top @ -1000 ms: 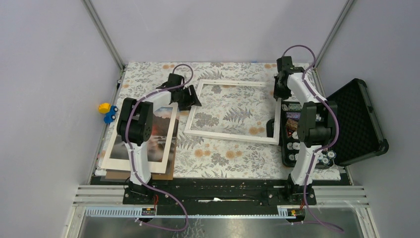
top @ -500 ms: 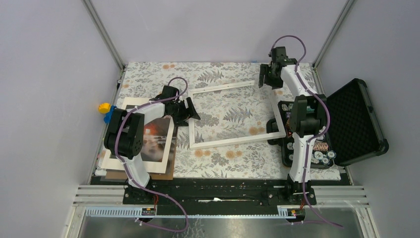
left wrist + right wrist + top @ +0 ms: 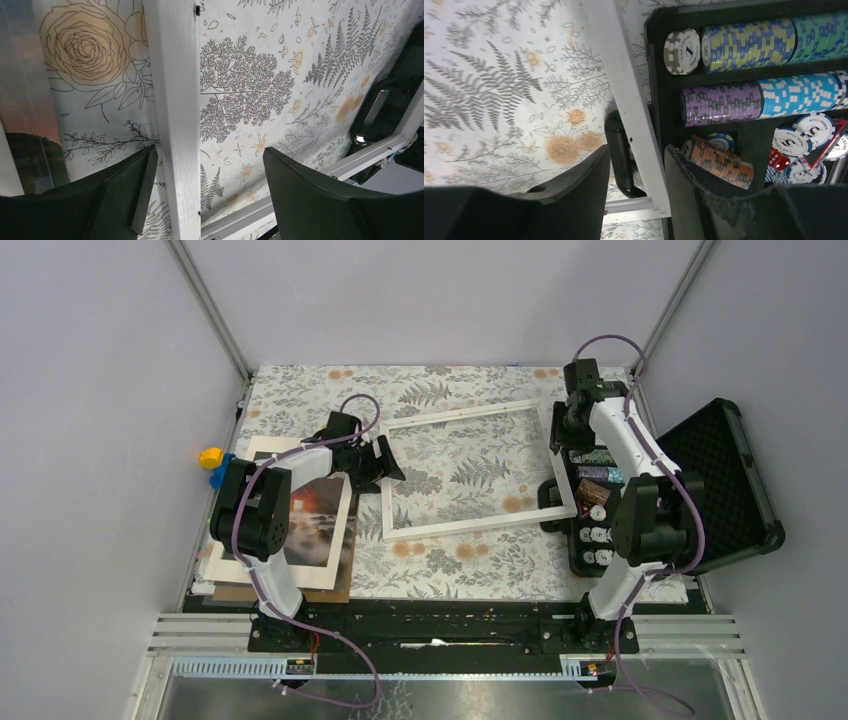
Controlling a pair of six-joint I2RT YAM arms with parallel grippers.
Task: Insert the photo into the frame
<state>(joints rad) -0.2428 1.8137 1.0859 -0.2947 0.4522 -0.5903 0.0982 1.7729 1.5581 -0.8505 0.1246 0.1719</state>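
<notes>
The white frame (image 3: 470, 524) lies skewed on the flowered table cover, and its right bar rests over the edge of the black chip case. My left gripper (image 3: 378, 465) is open and straddles the frame's left bar (image 3: 172, 100), which runs close to my left finger, at the gripper's mouth (image 3: 207, 155). My right gripper (image 3: 560, 430) is above the right bar (image 3: 624, 80), around its middle. At its mouth (image 3: 638, 152) the jaws stand narrowly apart, with the bar below them. The photo (image 3: 315, 515) lies at the left under a white mat (image 3: 240, 540), and its edge shows in the left wrist view (image 3: 25, 125).
A brown backing board (image 3: 345, 578) sticks out under the mat. The open black case (image 3: 720, 480) with rows of poker chips (image 3: 744, 45) stands at the right edge. Yellow and blue toys (image 3: 212, 465) sit outside the left wall rail.
The frame was turned counter-clockwise a second ago and has since stayed still. My right gripper has moved from the frame's far right corner along its right bar. My left gripper has moved toward the near side.
</notes>
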